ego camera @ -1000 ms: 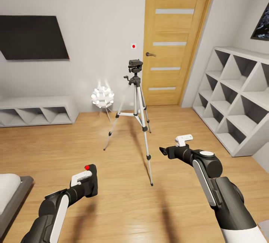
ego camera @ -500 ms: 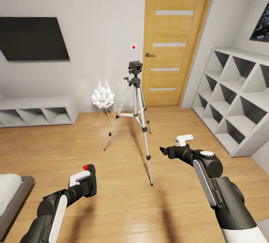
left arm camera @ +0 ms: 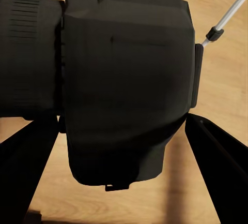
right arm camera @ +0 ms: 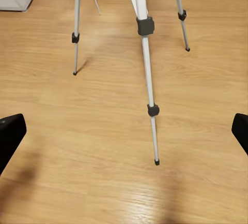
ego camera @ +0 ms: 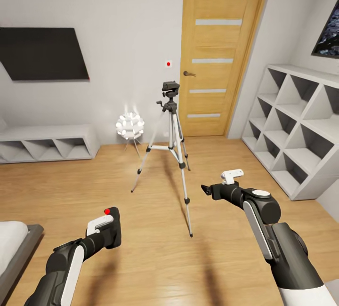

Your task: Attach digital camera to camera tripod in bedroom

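Note:
The digital camera [ego camera: 114,234], a black box with a red button on top, sits in my left gripper [ego camera: 109,230], which is shut on it low at the left of the head view. In the left wrist view the camera's body and lens [left arm camera: 124,89] fill the space between the dark fingers. The camera tripod [ego camera: 170,136] stands on the wood floor ahead, silver legs spread, its black head bare. My right gripper [ego camera: 207,190] hovers open to the right of the tripod's near leg [right arm camera: 146,53], with nothing between its fingers [right arm camera: 10,133].
A wooden door [ego camera: 214,61] is behind the tripod. A white spiky ball lamp [ego camera: 129,124] stands to the tripod's left. White cubby shelves [ego camera: 296,127] line the right wall, and a low shelf unit [ego camera: 44,142] the left. The bed corner [ego camera: 14,245] lies at bottom left.
The head view has tilted up a little, so the door top shows and the tripod sits lower in the picture. Both arms hold about the same pose.

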Available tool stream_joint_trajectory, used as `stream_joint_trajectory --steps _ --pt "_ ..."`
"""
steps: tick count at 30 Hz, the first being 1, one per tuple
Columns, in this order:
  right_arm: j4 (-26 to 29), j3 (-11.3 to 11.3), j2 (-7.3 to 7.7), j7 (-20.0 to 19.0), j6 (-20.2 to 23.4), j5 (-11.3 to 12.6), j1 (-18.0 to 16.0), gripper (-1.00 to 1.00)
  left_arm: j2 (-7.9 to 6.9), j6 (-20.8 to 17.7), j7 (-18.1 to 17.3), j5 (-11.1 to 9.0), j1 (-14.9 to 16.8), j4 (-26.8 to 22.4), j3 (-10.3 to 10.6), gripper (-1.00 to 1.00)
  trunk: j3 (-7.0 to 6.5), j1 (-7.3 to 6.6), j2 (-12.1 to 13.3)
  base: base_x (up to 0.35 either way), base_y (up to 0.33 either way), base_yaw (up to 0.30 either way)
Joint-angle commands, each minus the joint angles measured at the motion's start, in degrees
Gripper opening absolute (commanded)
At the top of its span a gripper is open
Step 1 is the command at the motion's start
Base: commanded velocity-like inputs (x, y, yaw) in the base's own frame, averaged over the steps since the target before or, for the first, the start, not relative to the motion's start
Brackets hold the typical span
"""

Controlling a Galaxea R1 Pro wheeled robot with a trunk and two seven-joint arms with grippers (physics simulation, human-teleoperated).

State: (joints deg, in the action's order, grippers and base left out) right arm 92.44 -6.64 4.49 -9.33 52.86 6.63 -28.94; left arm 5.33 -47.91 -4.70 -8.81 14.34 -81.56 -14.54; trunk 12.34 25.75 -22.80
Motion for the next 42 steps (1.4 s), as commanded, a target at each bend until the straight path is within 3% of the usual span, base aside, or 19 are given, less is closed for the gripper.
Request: stream_joint_trajectory --steps 1,42 --pt "0.0 0.0 0.04 0.2 0.3 0.4 -0.1 1.0 0.07 -0.3 -0.2 -0.2 0.1 -0.1 -0.2 -1.0 0.02 0.04 -0.1 0.0 0.0 0.0" --pt "0.1 -0.2 0.01 0.2 0.2 0.4 0.0 1.0 0.04 -0.3 -0.3 -0.2 0.1 -0.2 -0.2 -1.0 -3.85 0.04 -0.1 0.0 0.0 0.0"
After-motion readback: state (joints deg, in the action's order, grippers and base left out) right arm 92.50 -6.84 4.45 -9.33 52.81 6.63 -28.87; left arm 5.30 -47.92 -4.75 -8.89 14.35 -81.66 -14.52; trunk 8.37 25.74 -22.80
